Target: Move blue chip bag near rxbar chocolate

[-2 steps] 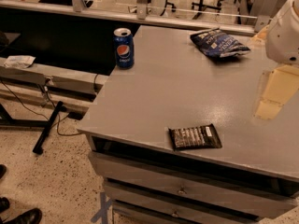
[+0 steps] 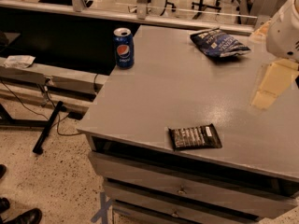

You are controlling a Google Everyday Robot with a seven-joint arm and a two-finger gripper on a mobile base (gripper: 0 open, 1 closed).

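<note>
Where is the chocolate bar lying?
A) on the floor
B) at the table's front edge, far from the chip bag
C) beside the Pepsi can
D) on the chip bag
B: the rxbar chocolate lies at the front edge of the table, the blue chip bag at the far side, the Pepsi can at the far left corner; the pincer hangs over the right side, touching none.

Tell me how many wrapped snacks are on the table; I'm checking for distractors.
2: the blue chip bag at the far edge, the rxbar chocolate at the near edge. The gripper hovers at the right.
</note>
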